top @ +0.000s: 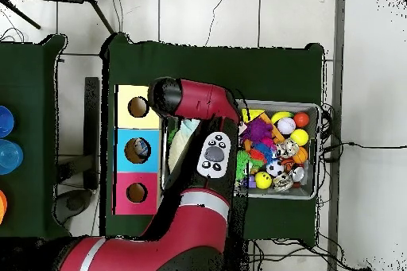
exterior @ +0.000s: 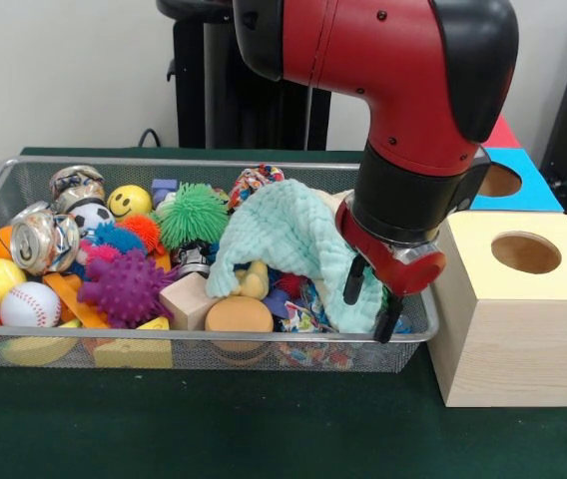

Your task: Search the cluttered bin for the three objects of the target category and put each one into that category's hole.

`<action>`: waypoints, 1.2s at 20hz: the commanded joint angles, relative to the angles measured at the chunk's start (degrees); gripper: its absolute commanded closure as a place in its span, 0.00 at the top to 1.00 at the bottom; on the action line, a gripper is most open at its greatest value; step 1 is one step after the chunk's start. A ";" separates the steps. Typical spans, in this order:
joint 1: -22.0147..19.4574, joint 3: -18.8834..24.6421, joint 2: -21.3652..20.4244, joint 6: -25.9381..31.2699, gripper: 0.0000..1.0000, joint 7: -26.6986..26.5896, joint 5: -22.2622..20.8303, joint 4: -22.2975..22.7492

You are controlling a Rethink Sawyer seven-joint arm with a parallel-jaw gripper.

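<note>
**Tool over the cloth end of the bin**

From my remote seat, I see the tool [exterior: 371,302] hanging at the end of the bin [exterior: 194,342] nearest the yellow-topped box [exterior: 516,309]. Its two dark fingers [exterior: 354,282] point down and stand almost fully open, with nothing clearly between them. Just beside the tool, a mint green cloth [exterior: 293,244] lies draped over the heap. Farther from the tool along the bin sit a round wooden disc [exterior: 239,314], a wooden block [exterior: 190,299], a purple spiky ball [exterior: 124,286], a green spiky ball [exterior: 193,214], a baseball [exterior: 29,303], a crushed can [exterior: 44,241] and a yellow smiley ball [exterior: 129,201]. The bin rests on the green counter [exterior: 214,424], touching or almost touching the yellow-topped box. Behind that box is a blue-topped box [exterior: 516,183]. From overhead, the red arm [top: 191,164] covers the bin's box-side end, and a pink-topped box [top: 137,192] completes the row.
</note>
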 commanded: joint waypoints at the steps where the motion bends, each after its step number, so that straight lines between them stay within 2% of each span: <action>1: -1.50 4.04 3.45 -3.15 1.00 4.95 0.41 -3.46; 15: -2.03 4.66 3.46 -2.77 1.00 3.71 0.23 -4.01; 16: -1.95 4.59 3.46 -2.86 0.00 3.52 0.04 -4.06; 19: -1.98 4.84 3.28 -2.13 0.00 4.92 1.09 -3.46; 24: -2.23 5.31 3.47 -1.58 0.00 3.79 1.01 -3.85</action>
